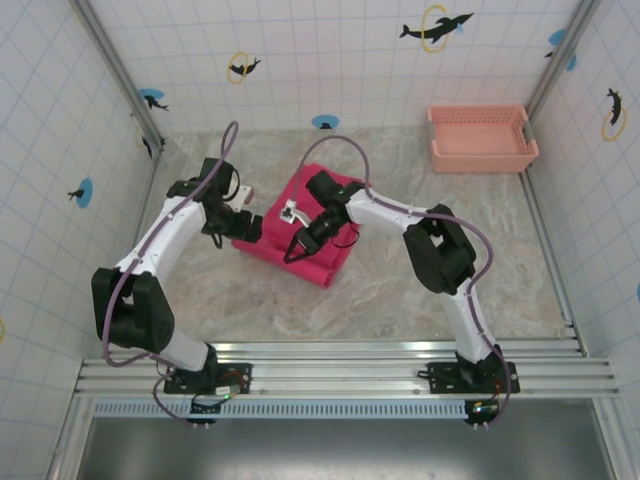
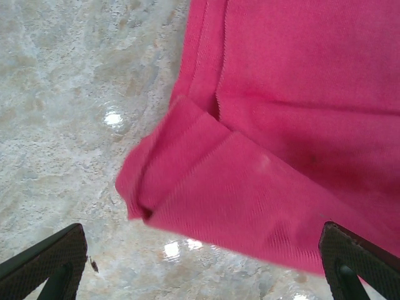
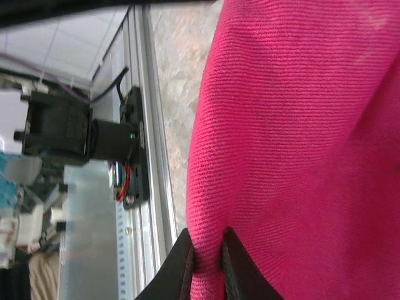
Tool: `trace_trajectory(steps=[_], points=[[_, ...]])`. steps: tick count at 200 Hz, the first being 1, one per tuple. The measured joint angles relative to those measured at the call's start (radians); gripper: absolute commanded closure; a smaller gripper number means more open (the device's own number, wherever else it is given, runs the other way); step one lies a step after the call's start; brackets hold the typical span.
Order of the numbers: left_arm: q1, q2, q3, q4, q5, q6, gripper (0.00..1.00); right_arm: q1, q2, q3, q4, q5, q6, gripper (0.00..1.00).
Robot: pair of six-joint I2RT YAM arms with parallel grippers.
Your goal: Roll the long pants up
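The long pants (image 1: pixel 322 265) lie as a folded magenta-red bundle in the middle of the marbled table. My right gripper (image 1: pixel 297 245) reaches onto the bundle from the right. In the right wrist view the right gripper (image 3: pixel 207 265) is shut, pinching a ridge of the pants (image 3: pixel 300 125) between its black fingers. My left gripper (image 1: pixel 238 222) sits at the bundle's left edge. In the left wrist view the left gripper (image 2: pixel 203 250) stands wide open over a folded corner of the pants (image 2: pixel 281 125), with bare table beneath and nothing gripped.
A salmon-pink slotted basket (image 1: pixel 482 138) stands at the back right against the tiled wall. An aluminium rail (image 1: pixel 330 350) runs along the near edge. Bare marbled table (image 1: pixel 400 300) lies in front of and beside the bundle.
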Motion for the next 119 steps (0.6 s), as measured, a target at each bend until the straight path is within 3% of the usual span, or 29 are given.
trace_trajectory(steps=[67, 119], points=[[-0.045, 0.024, -0.031, 0.024, 0.056, -0.010, 0.03, -0.080, 0.021, -0.177, 0.338, 0.015, 0.285, 1.00], [-0.092, 0.126, -0.023, 0.067, 0.089, -0.043, 0.02, -0.081, 0.040, -0.186, 0.369, 0.098, 0.307, 1.00]])
